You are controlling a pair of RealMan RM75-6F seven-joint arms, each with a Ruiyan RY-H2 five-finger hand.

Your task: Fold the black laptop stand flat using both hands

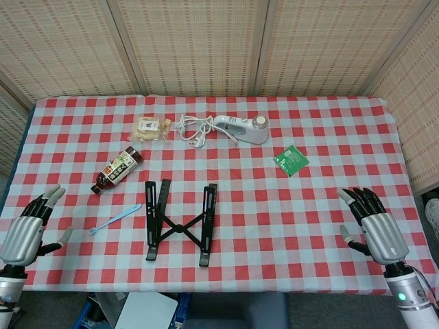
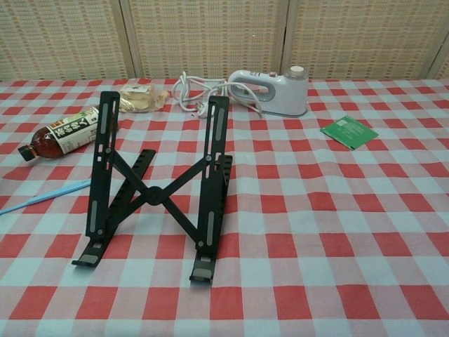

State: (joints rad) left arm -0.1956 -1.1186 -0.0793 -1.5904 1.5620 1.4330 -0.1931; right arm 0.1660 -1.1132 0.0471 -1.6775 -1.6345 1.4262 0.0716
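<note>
matt black stand [image 2: 156, 189], checked cloth [image 2: 337, 210]

This looks like a staged test booth rather than a lived-in home: woven reed screen panels [image 1: 206, 44] wall in a counter under a red-and-white checked cloth [image 1: 329, 178], with household items like a white handheld steamer [image 1: 240, 128] laid out.
</note>
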